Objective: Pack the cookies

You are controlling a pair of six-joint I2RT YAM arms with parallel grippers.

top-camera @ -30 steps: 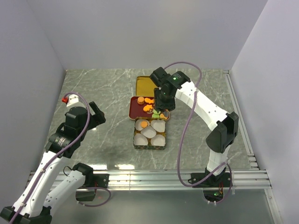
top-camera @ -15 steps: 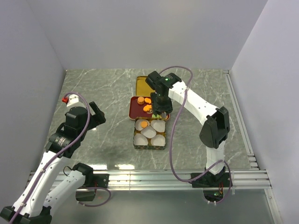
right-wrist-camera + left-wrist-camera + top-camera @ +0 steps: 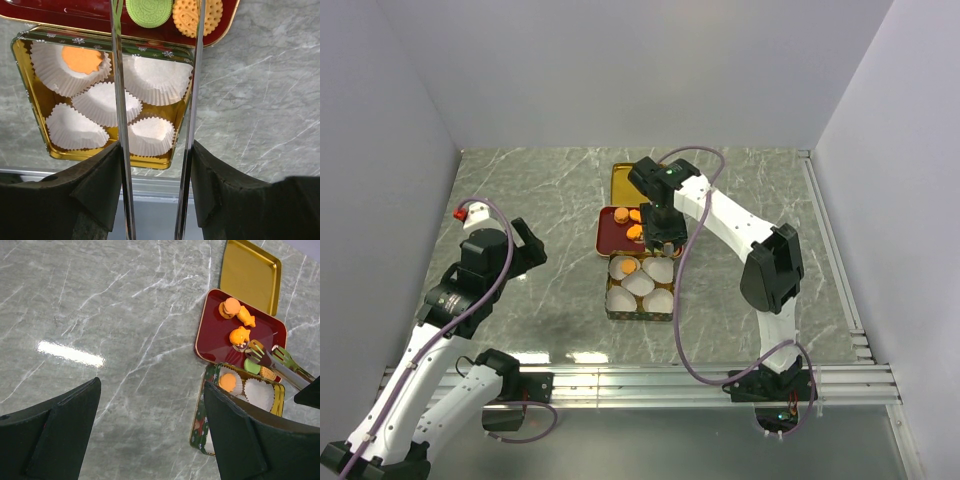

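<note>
Directions are clock-face as read in the top view, with 12 o'clock pointing away from the arm bases.

Left gripper [image 3: 151, 385]: two dark, matte, wedge-shaped fingers [image 3: 55, 435] stand wide apart with nothing between them. It hangs over the grey, white-veined marble-pattern table top [image 3: 100, 305], well apart from the containers, at their 9 o'clock.

Rectangular tin [image 3: 20, 75]: the outer wall is green with printed snowflakes and the interior is glossy gold. It holds five white pleated paper cups [image 3: 105, 102]. The cup at 11 o'clock carries one smooth round orange cookie [image 3: 82, 59].

Right gripper [image 3: 269, 355]: each dark finger carries a long, thin, polished metal blade [image 3: 118, 125]. The blades run parallel above the tin towards 12 o'clock. They stand apart, unclamped. Their forked ends sit over the near edge of the tray beyond, and no cookie is pinched between them.

Dark red glossy tray [image 3: 212, 340]: rectangular with rounded corners, just beside the tin at its 12 o'clock.
- At the 5 o'clock corner lies a green round cookie [image 3: 148, 11] with an embossed face. A perforated orange biscuit [image 3: 212, 15] touches it.
- On the 9-to-11 o'clock half lie an orange sandwich cookie [image 3: 230, 307] and an orange fish-shaped cookie [image 3: 246, 316], touching each other. A third orange piece [image 3: 239, 335] lies just nearer.

Gold metal lid [image 3: 250, 275]: shallow, rectangular, satin finish, raised rim. It lies at 12 o'clock of the red tray.
</note>
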